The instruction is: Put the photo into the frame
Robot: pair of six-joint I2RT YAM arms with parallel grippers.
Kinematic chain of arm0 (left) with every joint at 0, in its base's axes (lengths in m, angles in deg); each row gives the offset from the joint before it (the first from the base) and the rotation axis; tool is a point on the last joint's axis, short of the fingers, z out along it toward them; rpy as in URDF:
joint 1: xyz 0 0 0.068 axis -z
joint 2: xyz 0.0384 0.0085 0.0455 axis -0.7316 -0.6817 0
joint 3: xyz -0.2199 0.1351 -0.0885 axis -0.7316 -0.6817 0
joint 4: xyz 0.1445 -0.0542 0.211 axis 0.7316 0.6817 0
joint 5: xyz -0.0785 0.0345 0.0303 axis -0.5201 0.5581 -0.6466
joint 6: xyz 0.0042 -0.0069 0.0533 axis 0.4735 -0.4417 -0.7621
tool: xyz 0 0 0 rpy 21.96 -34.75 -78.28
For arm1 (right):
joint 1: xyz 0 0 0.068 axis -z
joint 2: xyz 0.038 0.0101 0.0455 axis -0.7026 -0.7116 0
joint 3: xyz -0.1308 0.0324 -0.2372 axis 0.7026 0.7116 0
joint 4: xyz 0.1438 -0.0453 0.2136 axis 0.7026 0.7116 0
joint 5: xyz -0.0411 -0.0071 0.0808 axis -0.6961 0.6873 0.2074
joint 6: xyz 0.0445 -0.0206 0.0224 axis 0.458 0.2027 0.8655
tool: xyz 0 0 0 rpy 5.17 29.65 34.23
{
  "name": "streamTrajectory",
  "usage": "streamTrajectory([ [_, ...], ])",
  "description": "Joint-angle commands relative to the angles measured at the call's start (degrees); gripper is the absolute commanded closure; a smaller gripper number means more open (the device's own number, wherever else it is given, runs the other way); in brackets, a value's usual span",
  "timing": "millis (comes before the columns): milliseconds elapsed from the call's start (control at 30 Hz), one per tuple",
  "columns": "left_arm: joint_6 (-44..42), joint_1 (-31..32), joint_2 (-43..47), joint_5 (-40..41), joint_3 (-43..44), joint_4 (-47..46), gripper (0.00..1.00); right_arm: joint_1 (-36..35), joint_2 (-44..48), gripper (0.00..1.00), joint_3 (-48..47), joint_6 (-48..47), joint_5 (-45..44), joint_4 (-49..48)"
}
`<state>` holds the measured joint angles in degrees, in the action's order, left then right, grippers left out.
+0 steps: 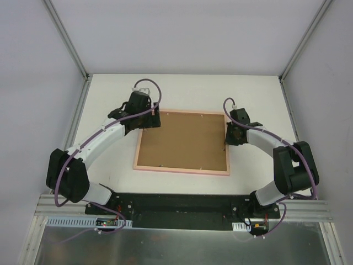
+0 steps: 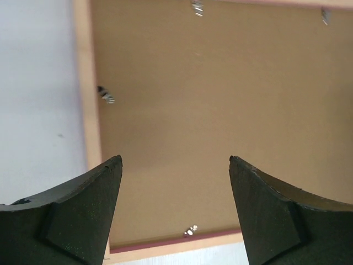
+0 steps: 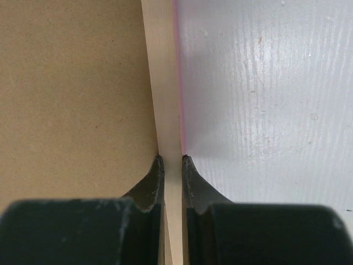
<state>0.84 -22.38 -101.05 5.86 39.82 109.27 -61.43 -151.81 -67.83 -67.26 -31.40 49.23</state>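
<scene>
The frame (image 1: 182, 170) lies back side up on the white table, its thin peach rim round a plain brown backing board (image 1: 185, 141). The photo is hidden. My left gripper (image 1: 150, 118) hovers over the frame's far left corner. In the left wrist view it (image 2: 175, 158) stands open with nothing between its fingers, the board (image 2: 220, 99) and rim (image 2: 87, 83) below. My right gripper (image 1: 228, 135) is at the frame's right side. The right wrist view shows it (image 3: 171, 157) shut on the frame's peach edge strip (image 3: 162, 83).
Small metal tabs (image 2: 106, 95) sit along the board's edges, one near the corner (image 2: 191, 231). White table (image 3: 265, 99) lies bare to the right of the frame. White walls and aluminium posts (image 1: 66, 38) close in the table; the arms' base rail (image 1: 182, 204) runs along the near edge.
</scene>
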Motion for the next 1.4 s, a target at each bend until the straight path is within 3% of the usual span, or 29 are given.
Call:
streamTrajectory([
  [0,-8.5,10.1,3.0,-0.8,-0.7,-2.4,0.24,0.1,1.2,0.99,-2.9,0.6,-3.0,4.5],
  [200,-14.0,24.6,7.4,0.6,-6.4,-7.8,0.23,-0.3,2.4,0.99,-4.9,-0.1,-3.7,7.6],
  [400,-18.5,37.8,5.5,6.3,-9.2,-11.2,0.20,-0.3,3.1,0.99,-4.7,-0.1,-3.6,8.2],
  [800,-21.8,43.4,-0.8,7.5,-10.2,-15.8,0.16,-0.3,-1.1,0.99,-5.8,-0.1,-3.2,7.6],
  [1067,-33.3,52.6,-5.4,12.3,-11.7,-23.3,0.12,-0.7,1.6,0.99,-8.7,-0.1,-3.9,11.8],
  [1367,-42.4,56.6,-8.8,17.3,-15.9,-35.7,0.11,-2.2,4.1,0.99,-11.3,0.2,-5.0,16.5],
])
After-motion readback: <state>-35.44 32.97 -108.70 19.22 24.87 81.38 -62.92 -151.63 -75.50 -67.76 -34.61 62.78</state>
